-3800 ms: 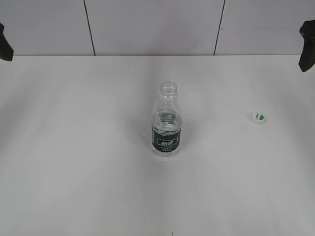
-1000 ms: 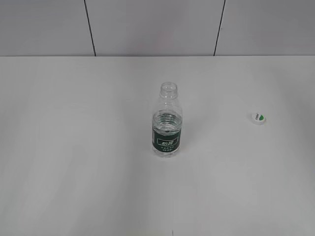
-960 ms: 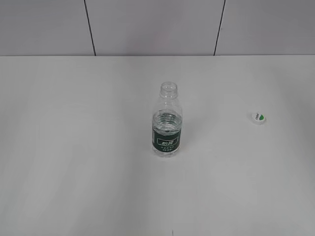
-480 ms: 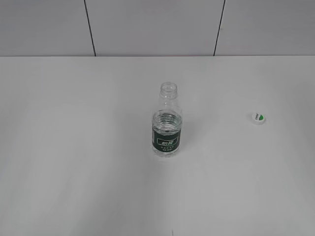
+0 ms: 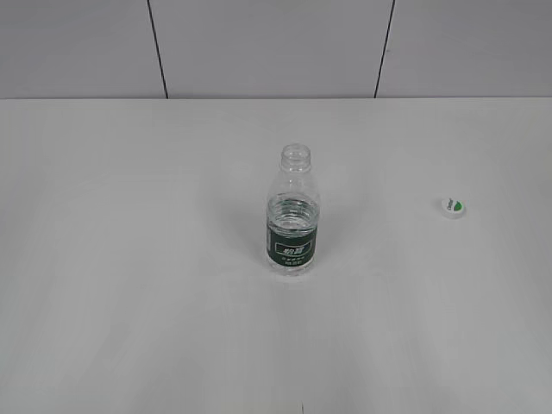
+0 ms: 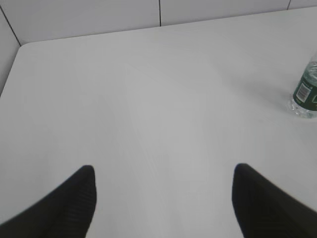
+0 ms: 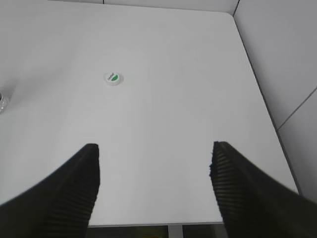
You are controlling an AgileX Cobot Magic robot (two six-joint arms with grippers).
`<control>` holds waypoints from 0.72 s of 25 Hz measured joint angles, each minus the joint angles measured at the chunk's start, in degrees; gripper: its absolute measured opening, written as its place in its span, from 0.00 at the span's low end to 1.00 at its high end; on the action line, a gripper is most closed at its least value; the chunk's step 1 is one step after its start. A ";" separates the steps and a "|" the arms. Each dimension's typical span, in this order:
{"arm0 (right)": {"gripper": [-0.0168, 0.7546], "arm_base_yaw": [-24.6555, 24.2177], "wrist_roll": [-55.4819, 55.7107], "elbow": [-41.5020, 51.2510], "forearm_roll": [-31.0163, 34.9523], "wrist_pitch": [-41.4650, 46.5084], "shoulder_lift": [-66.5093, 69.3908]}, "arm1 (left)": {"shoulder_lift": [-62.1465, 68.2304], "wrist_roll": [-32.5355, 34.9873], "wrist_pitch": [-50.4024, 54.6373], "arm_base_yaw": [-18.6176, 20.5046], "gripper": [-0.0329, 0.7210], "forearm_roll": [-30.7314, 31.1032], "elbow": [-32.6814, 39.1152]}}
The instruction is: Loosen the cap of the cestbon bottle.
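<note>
Cap point(image 5: 454, 206) unmoved, off bottle point(image 5: 292, 220)

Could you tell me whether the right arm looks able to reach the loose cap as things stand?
Probably yes. The cap lies alone on the bare table, ahead of the right gripper, whose jaws stand open and empty. Nothing lies between them; the bottle stands well apart.

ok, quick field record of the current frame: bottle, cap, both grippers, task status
bottle: cestbon bottle upright mid-table, mouth open
cap: cap off, lying on the table to the bottle's right, apart from it
left gripper: left gripper open, empty, away from bottle
right gripper: right gripper open, empty, short of the cap
task status: cap already removed
</note>
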 joint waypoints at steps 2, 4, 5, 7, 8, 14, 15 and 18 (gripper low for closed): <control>0.71 0.00 0.00 1.46 0.01 0.12 -3.50 | 0.00 0.00 0.00 0.00 0.73 0.00 0.00; 0.71 0.00 0.32 2.13 -0.01 0.39 -6.74 | 0.00 0.00 0.00 0.00 0.73 0.00 0.00; 0.71 0.00 0.47 2.29 -0.13 0.47 -8.01 | 0.00 0.00 0.00 0.00 0.73 0.00 0.00; 0.71 0.00 0.99 2.41 -0.78 0.47 -10.68 | 0.00 0.00 0.00 0.00 0.73 0.00 0.00; 0.71 0.00 1.11 2.41 -1.32 0.29 -11.50 | 0.00 0.00 0.00 0.00 0.73 0.00 0.00; 0.71 0.00 1.29 3.59 -3.39 -0.69 -11.82 | 0.00 0.00 0.01 0.00 0.73 0.00 0.00; 0.71 0.00 1.29 4.44 -3.46 -0.76 -11.82 | 0.00 0.00 0.01 0.00 0.73 0.00 0.00; 0.71 0.00 1.35 8.41 -3.52 -0.88 -11.82 | 0.00 0.00 0.01 0.00 0.73 0.00 0.00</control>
